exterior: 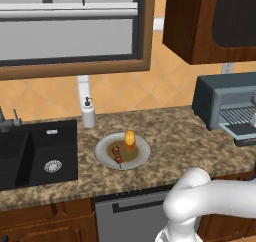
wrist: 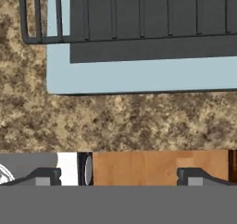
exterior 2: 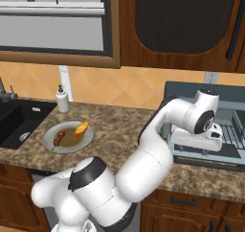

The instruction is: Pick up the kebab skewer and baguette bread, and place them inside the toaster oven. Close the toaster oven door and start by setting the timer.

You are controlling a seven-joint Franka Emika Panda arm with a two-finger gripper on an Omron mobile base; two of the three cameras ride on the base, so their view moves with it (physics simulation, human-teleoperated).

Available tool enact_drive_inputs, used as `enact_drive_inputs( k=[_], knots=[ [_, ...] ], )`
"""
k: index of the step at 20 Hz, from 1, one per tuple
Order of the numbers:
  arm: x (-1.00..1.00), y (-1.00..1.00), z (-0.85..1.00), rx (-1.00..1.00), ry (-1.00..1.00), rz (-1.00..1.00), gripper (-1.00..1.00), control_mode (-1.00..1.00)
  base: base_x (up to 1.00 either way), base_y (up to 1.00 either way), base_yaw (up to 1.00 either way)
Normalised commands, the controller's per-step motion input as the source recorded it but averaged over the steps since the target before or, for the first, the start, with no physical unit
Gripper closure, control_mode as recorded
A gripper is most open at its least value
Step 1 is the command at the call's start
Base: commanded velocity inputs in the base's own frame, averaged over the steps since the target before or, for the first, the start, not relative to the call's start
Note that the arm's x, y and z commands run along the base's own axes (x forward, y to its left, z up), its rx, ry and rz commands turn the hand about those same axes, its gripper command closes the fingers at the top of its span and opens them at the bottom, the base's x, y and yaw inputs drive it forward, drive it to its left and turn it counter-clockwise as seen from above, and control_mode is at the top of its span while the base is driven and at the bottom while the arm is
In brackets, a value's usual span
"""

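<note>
Tool (wrist: 118,174) stands wide with nothing between its tips, pointing down over the oven door (wrist: 139,75), which lies folded open flat on the worktop (wrist: 115,121). Skewer (exterior: 118,154) and baguette (exterior: 130,138) sit together on a grey plate (exterior: 105,153), well left of the oven (exterior: 225,103).

White arm bends forward and rightward; fingers (wrist: 46,176) spread wide, pointing downward, holding nothing.
</note>
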Motion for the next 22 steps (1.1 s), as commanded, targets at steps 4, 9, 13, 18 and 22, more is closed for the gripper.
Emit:
enact_drive_inputs(
  k=[4, 9, 13, 18, 22],
  knots=[
    [-0.17, 1.0, 0.11, 0.0, 0.06, 0.0, -1.0, -1.0, 0.0, 0.0, 0.0],
    [-0.27, 1.0, 0.09, 0.01, 0.03, 0.0, -1.0, -1.0, 0.0, 0.0, 0.0],
    [-0.02, 1.0, 0.0, 0.0, 0.02, 0.0, -1.0, -1.0, 0.0, 0.0, 0.0],
    [0.04, 1.0, 0.0, 0.0, 0.07, 0.0, -1.0, -1.0, 0.0, 0.0, 0.0],
    [0.19, 1.0, 0.0, 0.0, 0.08, 0.0, -1.0, -1.0, 0.0, 0.0, 0.0]
  ],
)
